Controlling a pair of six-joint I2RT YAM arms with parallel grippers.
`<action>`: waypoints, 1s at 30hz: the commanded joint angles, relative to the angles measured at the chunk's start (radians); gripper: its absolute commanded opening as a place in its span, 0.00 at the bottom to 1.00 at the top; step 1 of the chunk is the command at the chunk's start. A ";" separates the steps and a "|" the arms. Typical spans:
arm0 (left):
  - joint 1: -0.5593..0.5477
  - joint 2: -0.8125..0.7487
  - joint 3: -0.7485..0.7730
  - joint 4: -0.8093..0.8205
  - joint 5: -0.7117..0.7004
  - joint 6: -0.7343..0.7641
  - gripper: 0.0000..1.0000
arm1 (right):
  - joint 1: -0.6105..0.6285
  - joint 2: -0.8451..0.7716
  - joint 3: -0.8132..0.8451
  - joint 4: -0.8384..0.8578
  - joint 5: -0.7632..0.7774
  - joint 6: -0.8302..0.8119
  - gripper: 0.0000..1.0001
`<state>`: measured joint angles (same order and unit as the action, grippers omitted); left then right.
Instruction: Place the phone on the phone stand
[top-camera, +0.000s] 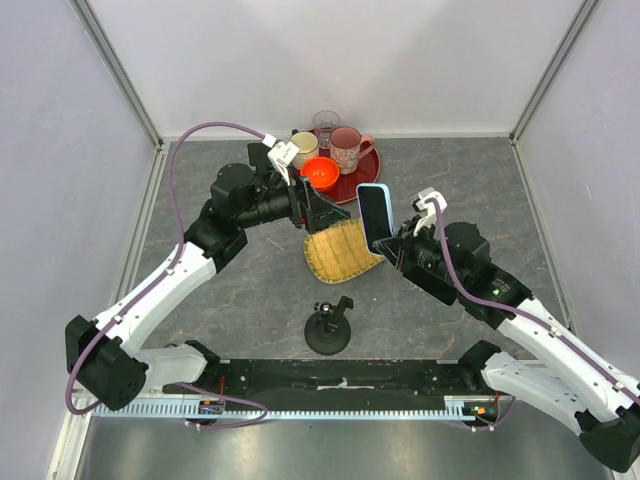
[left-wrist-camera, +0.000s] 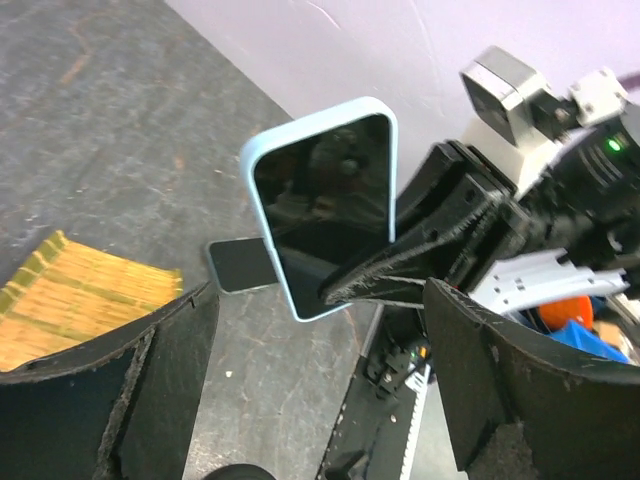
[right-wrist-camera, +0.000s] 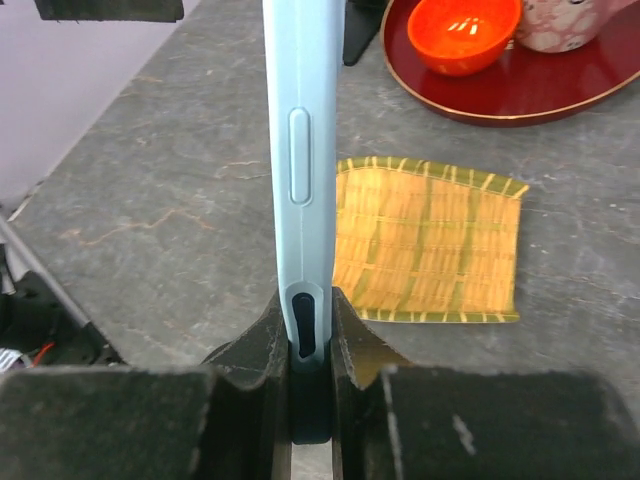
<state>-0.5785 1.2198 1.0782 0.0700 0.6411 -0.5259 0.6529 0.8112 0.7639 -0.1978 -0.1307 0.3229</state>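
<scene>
phone (right-wrist-camera: 300, 100) top cut off, lower end hidden in right gripper (right-wrist-camera: 308, 318)

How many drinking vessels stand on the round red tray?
3: a clear glass tumbler at the far edge of the round red tray, a cream cup at its left, partly behind the left arm, and a pink patterned mug at its right. The arm may hide more.

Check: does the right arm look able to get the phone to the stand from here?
Probably yes. The right claw grips the phone; the left claw stands open, apart from it, and only a flat mat lies between it and the phone stand.
</scene>
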 joint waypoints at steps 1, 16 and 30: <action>-0.003 0.012 0.034 -0.050 -0.149 0.024 0.89 | 0.069 0.019 0.074 0.089 0.196 -0.053 0.00; -0.003 0.044 0.039 -0.081 -0.218 0.004 0.94 | 0.266 0.221 0.118 0.190 0.460 -0.033 0.00; -0.003 0.035 0.026 -0.056 -0.236 -0.011 0.91 | 0.385 0.328 0.183 0.244 0.572 -0.051 0.00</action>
<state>-0.5785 1.2827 1.0893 -0.0265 0.4355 -0.5282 0.9981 1.1324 0.8646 -0.0742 0.3542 0.2832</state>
